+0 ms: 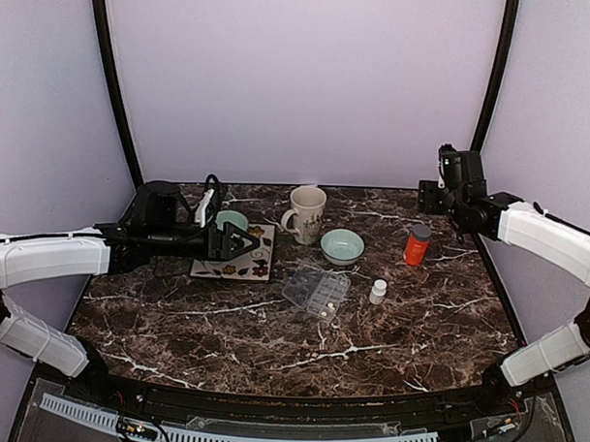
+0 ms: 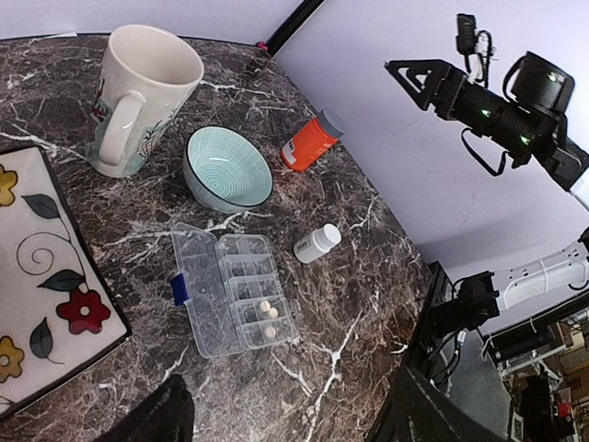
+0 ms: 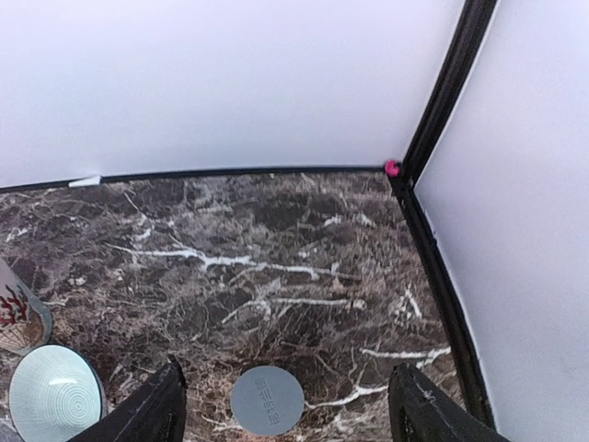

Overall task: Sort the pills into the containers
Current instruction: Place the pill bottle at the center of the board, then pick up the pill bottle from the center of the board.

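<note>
1. While nothing is being gripped by either arm, the left gripper (image 2: 290, 414) is being held wide open, and only bare table (image 2: 368, 304) is being shown between its two fingers (image 2: 152, 414).
2. The pill box (image 2: 230, 285) is being seen ahead of the left jaws, apart from them, lying flat with its lid (image 2: 198, 299) folded open to one side.
3. Three pills (image 2: 269, 318) are being carried in the end of the box nearest to the left jaws; whether one compartment is being shared by them cannot be told.
4. A flowered tile (image 2: 46, 276) is being seen at the left side of these jaws, while a mug (image 2: 138, 97) and a green bowl (image 2: 227, 168) are standing beyond the box.
5. The right gripper (image 3: 287, 382) is being held up in the air with its jaws spread wide, and nothing is being grasped.
6. Below the right jaws an orange bottle (image 1: 416, 246) is standing upright; its grey cap (image 3: 267, 401) is being seen in the gap between the fingers, without being touched.
7. From the right jaws the pill box is lying well apart, toward the left arm, and a small white bottle (image 1: 378, 292) is standing just beside it on the side facing these jaws.
</note>
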Tool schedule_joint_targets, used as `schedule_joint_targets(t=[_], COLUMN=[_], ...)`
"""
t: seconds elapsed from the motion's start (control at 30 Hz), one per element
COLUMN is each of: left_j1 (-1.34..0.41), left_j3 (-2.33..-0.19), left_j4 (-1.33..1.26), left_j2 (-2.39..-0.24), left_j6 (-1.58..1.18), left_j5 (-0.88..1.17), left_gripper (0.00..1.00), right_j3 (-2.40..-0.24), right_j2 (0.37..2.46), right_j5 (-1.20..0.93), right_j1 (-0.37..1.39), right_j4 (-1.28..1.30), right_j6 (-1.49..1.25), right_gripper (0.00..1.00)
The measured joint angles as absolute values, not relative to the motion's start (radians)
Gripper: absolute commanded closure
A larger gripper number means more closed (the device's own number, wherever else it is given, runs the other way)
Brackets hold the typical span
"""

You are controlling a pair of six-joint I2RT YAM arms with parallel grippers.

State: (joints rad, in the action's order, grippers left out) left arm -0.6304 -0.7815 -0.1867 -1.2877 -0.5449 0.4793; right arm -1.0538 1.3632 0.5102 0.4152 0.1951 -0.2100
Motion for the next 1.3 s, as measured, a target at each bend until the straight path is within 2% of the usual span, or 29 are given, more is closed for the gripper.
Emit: schedule_joint_targets(t=[0.23, 0.3, 0.33, 0.47, 0.5, 0.7, 0.8, 1.03, 1.3], left_j1=[-0.63, -0.63, -0.63, -0.63, -0.63, -0.63, -0.63, -0.63, -0.63], left_j3=[-0.781, -0.781, -0.781, -0.781, -0.781, -0.781, -0.781, -0.778, -0.773], left_j4=[-0.2, -0.207, -0.21, -0.212, -0.213, -0.216, -0.216, -0.216, -0.216], left_j2=[-1.252, -1.248, -1.248, -1.248, -1.248, -1.243, -1.242, -1.242, -1.242], left_j6=[-0.524, -0.52, -0.517, -0.516, -0.516, -0.516, -0.515, -0.508, -0.501], left_j5=[0.456, 0.456, 0.456, 0.459, 0.46, 0.462, 0.458, 0.447, 0.446], left_gripper=[0.1, 0.04, 0.02, 0.01, 0.01, 0.01, 0.04, 0.09, 0.1], right_j3=[-1.006, -1.007, -1.02, -1.111, -1.116, -1.102, -1.164, -1.314, -1.328], right_j2=[1.192, 1.162, 1.159, 1.192, 1.192, 1.146, 1.163, 1.254, 1.354], right_j5=[0.515, 0.484, 0.469, 0.418, 0.397, 0.29, 0.279, 0.301, 0.306], right_j1=[0.47, 0.461, 0.459, 0.455, 0.455, 0.455, 0.459, 0.542, 0.657], right_j4=[-0.057, -0.123, -0.135, -0.143, -0.148, -0.157, -0.061, 0.238, 0.562], right_j6=[-0.068, -0.065, -0.07, -0.093, -0.092, -0.082, -0.093, -0.174, -0.328], right_gripper=[0.13, 0.03, 0.01, 0.0, 0.01, 0.21, 0.28, 0.31, 0.35])
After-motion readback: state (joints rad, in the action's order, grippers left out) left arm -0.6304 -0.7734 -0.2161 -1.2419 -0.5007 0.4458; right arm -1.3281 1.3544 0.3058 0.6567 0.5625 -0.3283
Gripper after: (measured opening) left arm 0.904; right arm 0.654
